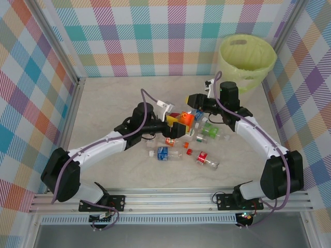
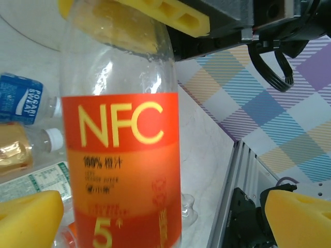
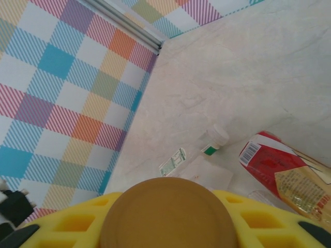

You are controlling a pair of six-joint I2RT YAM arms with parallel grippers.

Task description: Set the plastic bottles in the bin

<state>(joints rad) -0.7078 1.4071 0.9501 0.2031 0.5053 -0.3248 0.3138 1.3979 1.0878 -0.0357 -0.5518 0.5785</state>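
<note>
The pale marbled worktop [image 1: 114,103] is fenced by checked walls [image 1: 155,36]. The bin [image 1: 260,70], lined with a yellow-green bag, stands in the far right corner. Both arms extend toward the middle of the worktop, to a spot left of the bin and nearer the arm bases than the bin is. The right hand [image 3: 168,223] is the closer of the two to the bin, and the left hand [image 1: 177,125] is further to its left.

Between the hands is the orange-labelled bottle [image 2: 124,155], well apart from the bin and not in it. The right hand is clenched on the bottle's top end, its yellow pads sitting either side by the brown cap [image 3: 168,206]. The left hand is released. Its yellow fingers [image 2: 28,219] stand wide apart around the bottle's lower part, one at the bottle's edge and the other clear of it.

The other bottles lie loose on the worktop, left of the bin and nearer the bases. A green-labelled bottle [image 1: 209,129] is nearest the bin, then a blue-labelled bottle [image 1: 203,157]. Another blue-labelled bottle [image 1: 164,153] lies furthest left of the bin.
</note>
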